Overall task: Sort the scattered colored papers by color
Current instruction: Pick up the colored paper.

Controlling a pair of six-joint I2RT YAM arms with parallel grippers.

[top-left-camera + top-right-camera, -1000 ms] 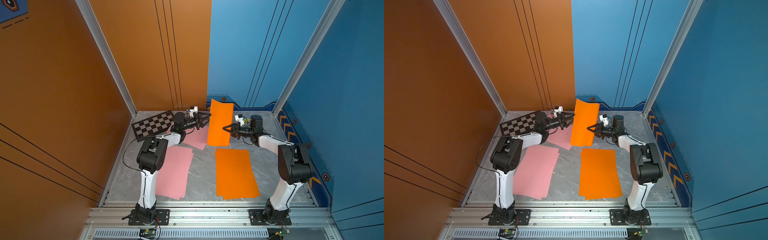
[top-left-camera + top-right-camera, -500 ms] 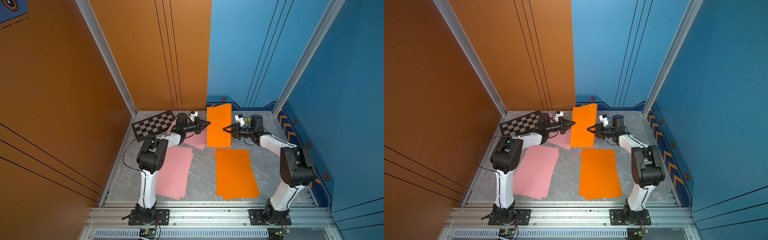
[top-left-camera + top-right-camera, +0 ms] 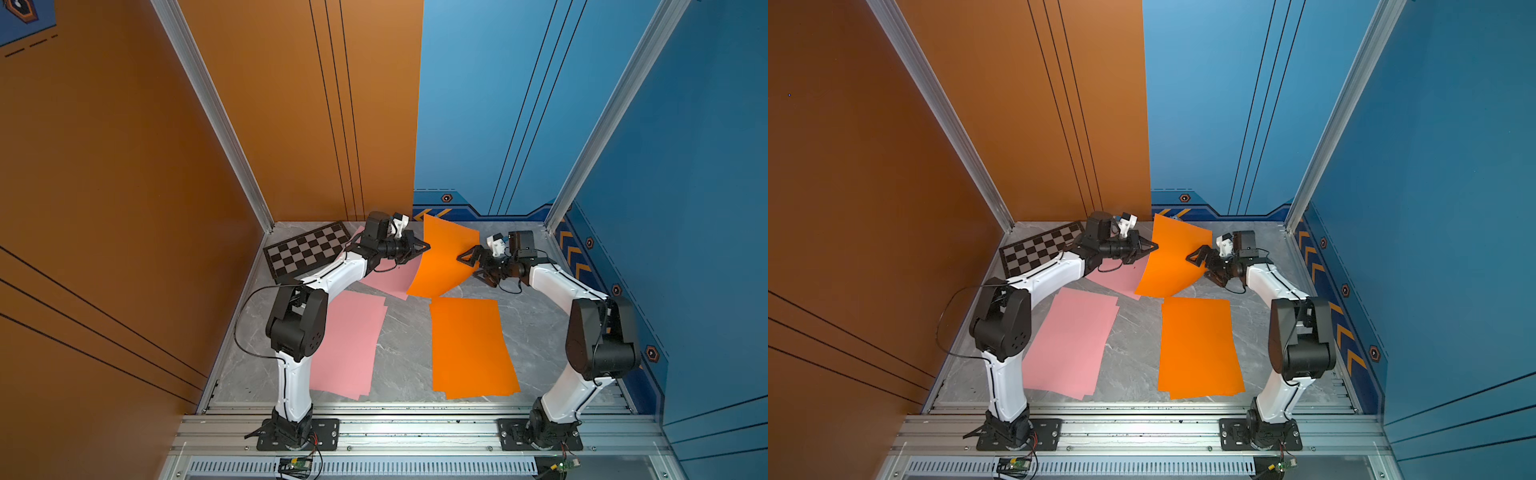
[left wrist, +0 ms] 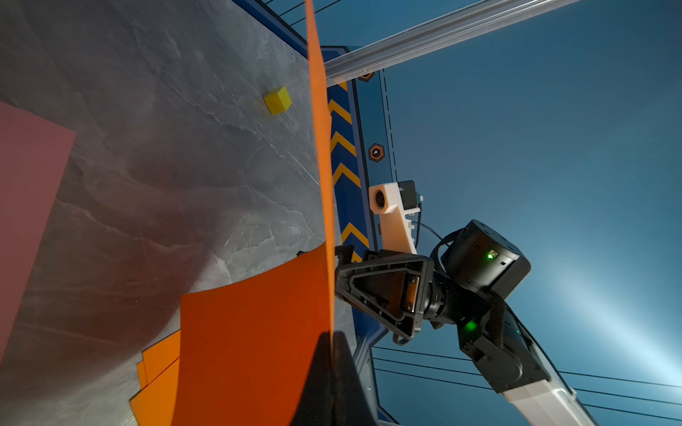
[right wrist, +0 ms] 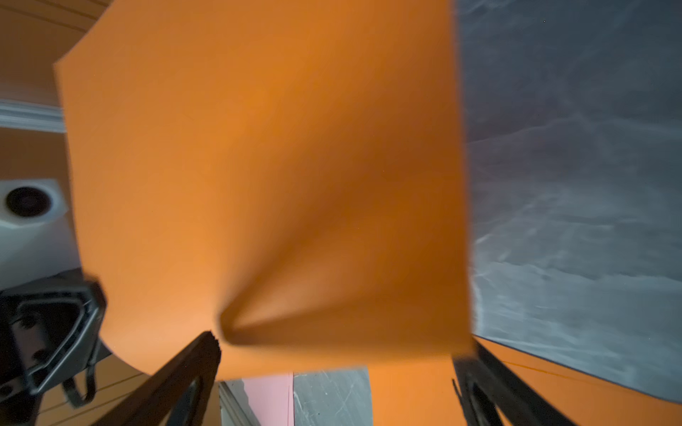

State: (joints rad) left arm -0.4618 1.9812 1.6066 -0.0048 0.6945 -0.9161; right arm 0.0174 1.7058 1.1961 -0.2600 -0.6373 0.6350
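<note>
My left claw [image 3: 424, 247] clenches the edge of a curled orange sheet [image 3: 444, 262], raised upright at the far end — my right claw [image 3: 469, 266] gapes, released, beside it (orange stack [image 3: 469, 345] and pink sheets [image 3: 353, 340] lie flat nearer).

My left arm [image 3: 332, 279] rises from its base, folds at the black elbow and reaches forward and inward, with the white forearm low and nearly level. The left gripper [image 3: 424, 246] points toward the middle. Its jaws are pressed together on the edge of an orange sheet [image 3: 444, 259], and the left wrist view shows that edge pinched between the dark fingertips [image 4: 321, 372].

My right arm [image 3: 559, 284] mirrors this pose, elbow raised and forearm stretched inward. The right gripper [image 3: 471, 269] faces the left one with its jaws spread wide. In the right wrist view [image 5: 336, 363] the two fingers stand far apart. I can't tell whether either one touches the sheet.
</note>
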